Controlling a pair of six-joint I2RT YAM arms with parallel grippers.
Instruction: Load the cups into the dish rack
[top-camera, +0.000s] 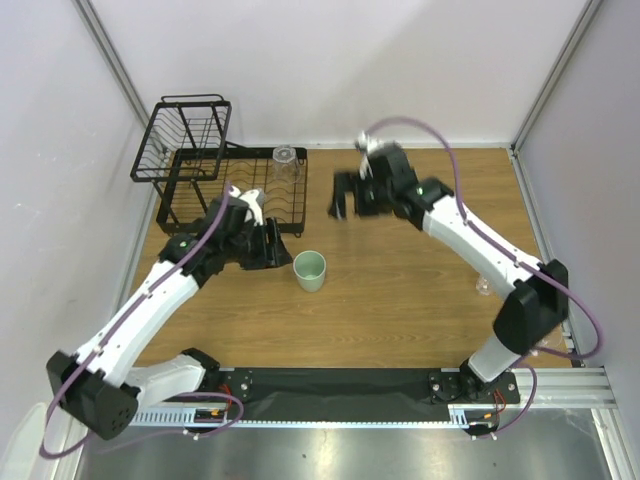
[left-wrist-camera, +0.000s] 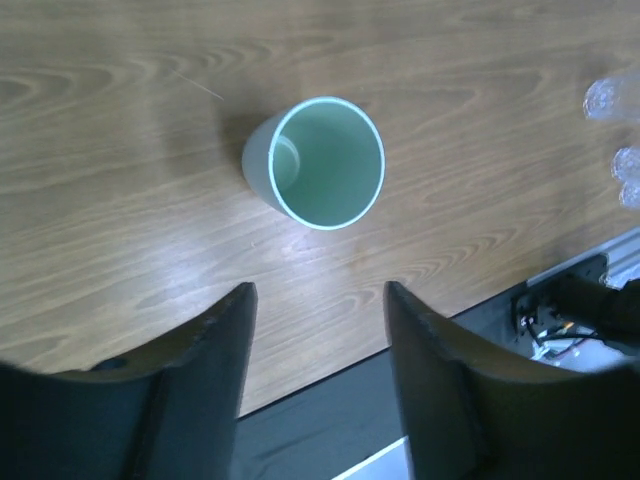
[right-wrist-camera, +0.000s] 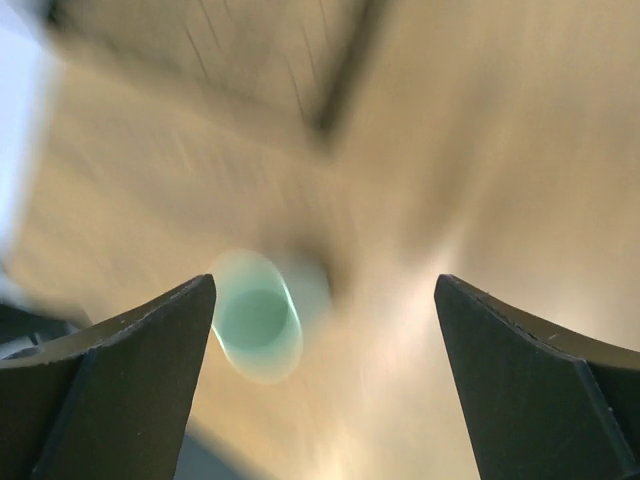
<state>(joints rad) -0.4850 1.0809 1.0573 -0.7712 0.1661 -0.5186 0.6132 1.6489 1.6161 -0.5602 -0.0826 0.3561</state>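
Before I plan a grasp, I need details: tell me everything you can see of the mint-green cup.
The mint-green cup is an opaque, handleless tumbler, plastic-looking, tapering toward its base. It stands upright and empty on the wooden table, just outside the dish rack. Nothing touches it; the left gripper is moving, half open, near it.
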